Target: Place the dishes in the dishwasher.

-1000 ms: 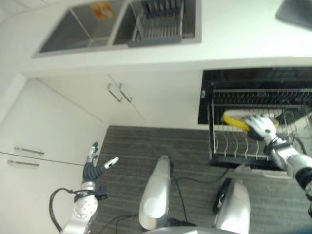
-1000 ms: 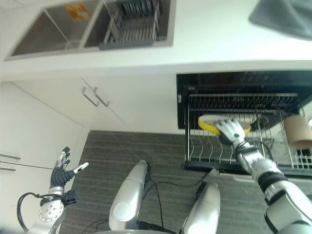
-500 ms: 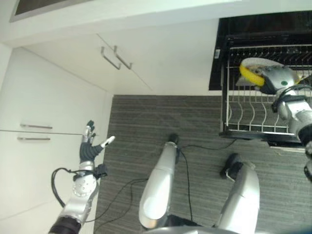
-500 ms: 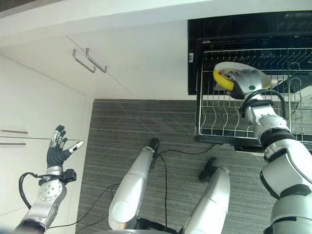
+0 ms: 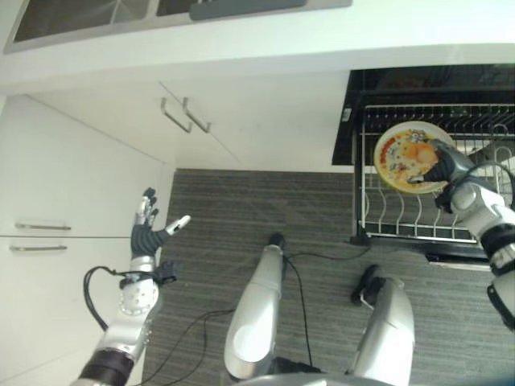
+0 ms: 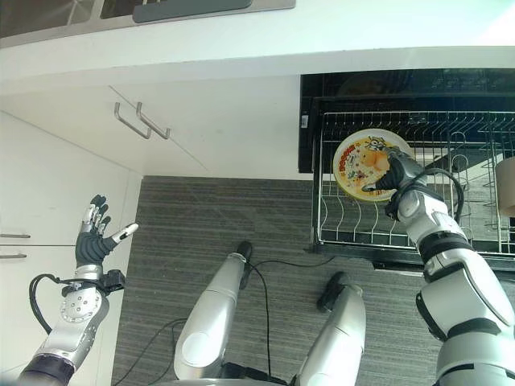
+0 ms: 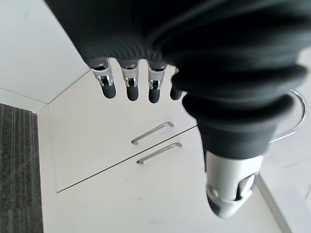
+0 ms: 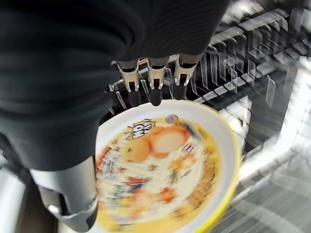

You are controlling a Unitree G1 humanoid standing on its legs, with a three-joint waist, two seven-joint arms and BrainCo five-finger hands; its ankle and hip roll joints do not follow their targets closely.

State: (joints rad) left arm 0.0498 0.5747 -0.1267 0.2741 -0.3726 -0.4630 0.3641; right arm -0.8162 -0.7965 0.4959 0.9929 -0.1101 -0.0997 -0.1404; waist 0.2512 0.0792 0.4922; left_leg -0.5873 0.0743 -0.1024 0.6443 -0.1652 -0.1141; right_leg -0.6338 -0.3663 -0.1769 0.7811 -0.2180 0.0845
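Your right hand (image 6: 392, 172) is open around the yellow-rimmed plate (image 6: 364, 163): thumb on the printed face, fingers behind the rim, as the right wrist view shows (image 8: 73, 194). The plate is tilted up with its decorated face toward the camera, resting in the pulled-out dishwasher rack (image 6: 354, 229), near the rack's left end. You can't tell from these views whether its lower rim rests on top of the wires or sits between the tines. The rows of upright wire tines (image 5: 386, 227) directly in front of the plate stand bare. The dark dishwasher opening (image 6: 386, 87) is behind the rack, under the white countertop (image 6: 322, 36). A tan cylindrical object (image 6: 506, 186) sits at the far right edge of the rack, cut off by the frame, so you can't identify it. Your left hand (image 5: 145, 237) is well away, raised with fingers spread and holding nothing, in front of the white drawer fronts with bar handles (image 7: 158, 141). White cabinet doors with paired handles (image 5: 183, 115) fill the space between the two arms, above the grey striped floor (image 5: 241, 217). A sink edge with a dark dish rack (image 6: 189, 8) shows at the top of the countertop.
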